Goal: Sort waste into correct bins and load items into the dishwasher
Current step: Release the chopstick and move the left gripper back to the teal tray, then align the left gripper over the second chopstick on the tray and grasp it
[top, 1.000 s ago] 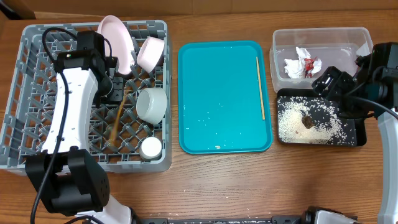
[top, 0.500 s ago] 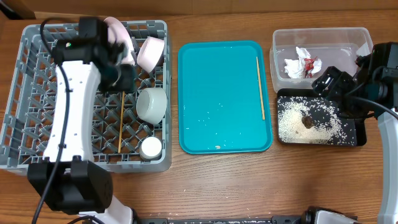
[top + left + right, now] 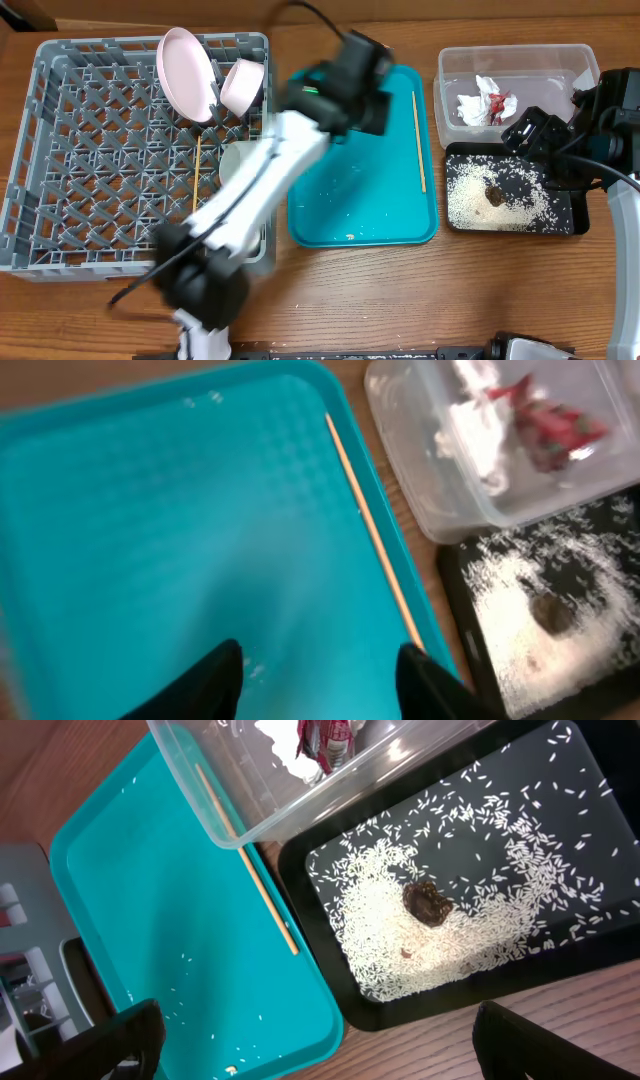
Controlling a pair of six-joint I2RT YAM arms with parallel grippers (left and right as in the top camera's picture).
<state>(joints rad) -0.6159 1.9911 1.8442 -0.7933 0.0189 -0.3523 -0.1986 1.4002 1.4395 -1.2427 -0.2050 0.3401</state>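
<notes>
The grey dish rack (image 3: 60, 150) holds a pink plate, a pink cup, a pale bowl (image 3: 232, 160) and one chopstick (image 3: 197, 150); the other cup is hidden under my left arm. The second chopstick (image 3: 419, 140) (image 3: 375, 545) (image 3: 245, 870) lies along the teal tray's right edge. My left gripper (image 3: 368, 95) (image 3: 325, 685) is open and empty above the teal tray, left of that chopstick. The wrapper (image 3: 487, 103) (image 3: 520, 425) lies in the clear tub (image 3: 560, 60). The brown lump (image 3: 494, 195) (image 3: 428, 903) and rice lie on the black tray (image 3: 570, 215). My right gripper (image 3: 530, 135) (image 3: 320, 1050) is open and empty.
The teal tray (image 3: 340, 180) lies between the rack and the bins, with a few rice grains on it. The clear tub stands directly behind the black tray at the right. My left arm stretches diagonally over the rack's right front corner.
My left arm swung from the rack rightward to above the teal tray. The chopstick it held now lies in the rack. The right arm has not moved.
</notes>
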